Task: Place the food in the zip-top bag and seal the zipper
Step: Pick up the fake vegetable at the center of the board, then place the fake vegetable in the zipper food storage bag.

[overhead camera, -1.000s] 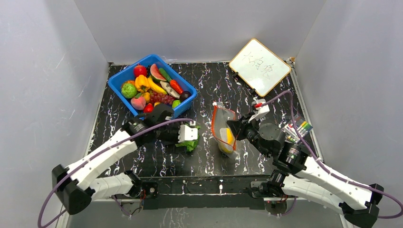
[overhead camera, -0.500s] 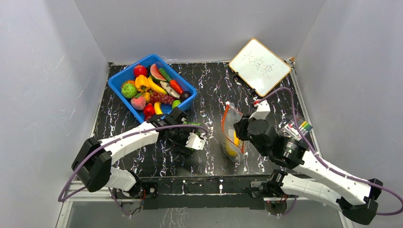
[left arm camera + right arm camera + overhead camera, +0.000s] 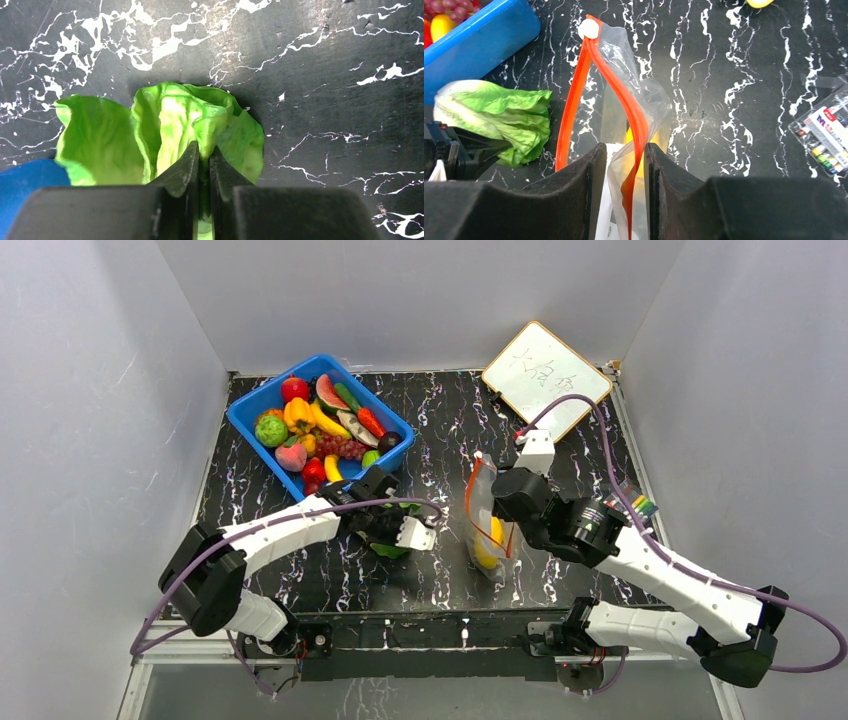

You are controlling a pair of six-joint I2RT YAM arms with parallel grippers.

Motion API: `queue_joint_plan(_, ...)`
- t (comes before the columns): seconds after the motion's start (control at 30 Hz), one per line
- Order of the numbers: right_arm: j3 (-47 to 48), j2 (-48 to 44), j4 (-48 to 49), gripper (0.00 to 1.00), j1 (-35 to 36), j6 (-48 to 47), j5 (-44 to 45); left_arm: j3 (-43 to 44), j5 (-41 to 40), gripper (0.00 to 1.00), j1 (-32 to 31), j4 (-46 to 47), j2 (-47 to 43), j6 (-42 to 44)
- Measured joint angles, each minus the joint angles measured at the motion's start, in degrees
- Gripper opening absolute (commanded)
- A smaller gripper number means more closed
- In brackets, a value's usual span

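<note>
A green lettuce (image 3: 165, 117) lies on the black marbled table, left of the zip-top bag (image 3: 487, 530). My left gripper (image 3: 204, 150) is shut on a fold of the lettuce (image 3: 392, 545). The clear bag (image 3: 644, 95) stands with its mouth gaping, and the red-orange zipper (image 3: 574, 110) forms an open loop. A yellow food piece (image 3: 630, 135) sits inside. My right gripper (image 3: 625, 150) is open, its fingers standing either side of the near end of the zipper strip and the bag's wall. More food fills the blue bin (image 3: 250, 440).
The blue bin's corner (image 3: 474, 35) lies just beyond the lettuce. A whiteboard (image 3: 545, 380) leans at the back right. A pack of markers (image 3: 630, 508) lies right of the bag. Grey walls enclose the table on three sides.
My left gripper came down onto the lettuce and shut on it. My right gripper's jaws parted around the bag's edge, and the bag shifted slightly right.
</note>
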Motion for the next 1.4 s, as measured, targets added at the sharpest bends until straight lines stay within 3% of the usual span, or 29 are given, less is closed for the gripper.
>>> queue_joint_plan(0.13,1.92,1.25,-2.45,0.16,0.0,-0.46,1.29,0.85,-0.17,0.0,0.0,-1.29,0.79,-1.95)
queue_joint_plan(0.23,3.43,1.68,-3.65,0.0,0.0,-0.83,2.21,2.67,-0.07,0.0,0.0,-2.16,0.22,-5.2)
queue_joint_plan(0.73,1.75,-2.67,2.89,0.0,0.0,-1.97,0.63,2.86,1.62,0.0,0.0,9.2,-22.14,-35.41)
queue_joint_plan(0.97,-2.51,-5.11,7.3,0.0,0.0,1.2,-0.74,3.63,-4.66,0.0,0.0,16.41,-29.22,-54.53)
queue_joint_plan(1.2,-6.99,-6.47,15.58,0.0,0.0,9.11,-3.21,3.93,-11.37,0.0,0.0,31.98,-29.79,-77.75)
queue_joint_plan(1.4,-13.27,-6.47,29.03,0.0,0.0,18.56,-8.28,-2.6,-17.64,0.0,0.0,50.34,-30.8,-98.16)
